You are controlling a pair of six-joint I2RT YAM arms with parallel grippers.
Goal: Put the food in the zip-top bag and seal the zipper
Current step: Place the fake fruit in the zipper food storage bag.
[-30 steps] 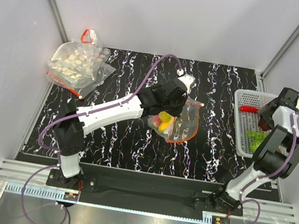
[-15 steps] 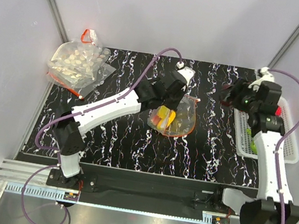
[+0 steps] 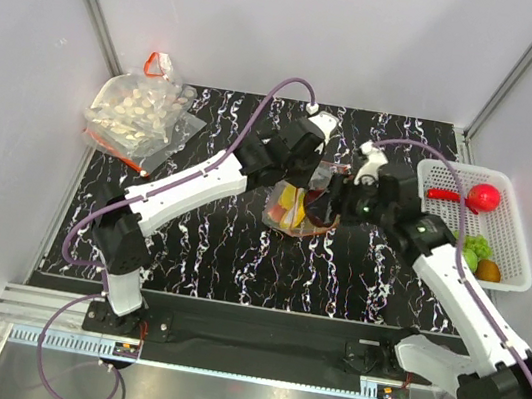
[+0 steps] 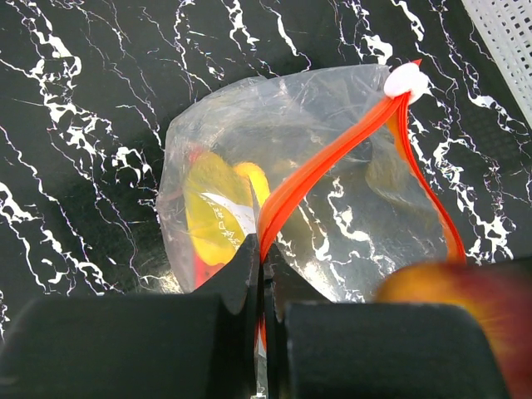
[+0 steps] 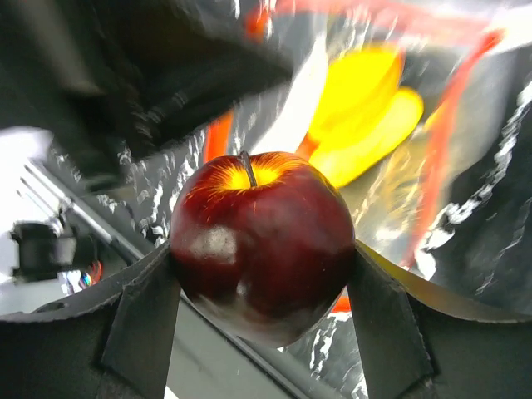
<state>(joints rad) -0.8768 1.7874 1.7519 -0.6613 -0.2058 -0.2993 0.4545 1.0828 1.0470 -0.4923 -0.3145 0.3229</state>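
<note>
The zip-top bag (image 3: pixel 294 214) (image 4: pixel 241 150) lies mid-table, clear and crinkly, with yellow food (image 4: pixel 212 208) (image 5: pixel 374 116) inside. My left gripper (image 3: pixel 310 174) (image 4: pixel 263 253) is shut on the red-orange zipper (image 4: pixel 332 158) and holds the mouth edge up. The other side of the strip curves away, so the mouth gapes. My right gripper (image 3: pixel 331 208) (image 5: pixel 262 266) is closed on a dark red apple (image 5: pixel 262 237), stem up, just at the bag's mouth. In the left wrist view the apple (image 4: pixel 453 291) is a blur at the lower right.
A white basket (image 3: pixel 522 215) at the right edge holds a red fruit (image 3: pixel 485 197), a green piece (image 3: pixel 477 248) and a brown one (image 3: pixel 489 269). A larger clear bag of whitish pieces (image 3: pixel 138 111) lies at the back left.
My right arm has swung left from the basket to the bag's mouth, carrying the apple. The left gripper has kept its hold on the zipper and drawn the bag slightly back and up.
</note>
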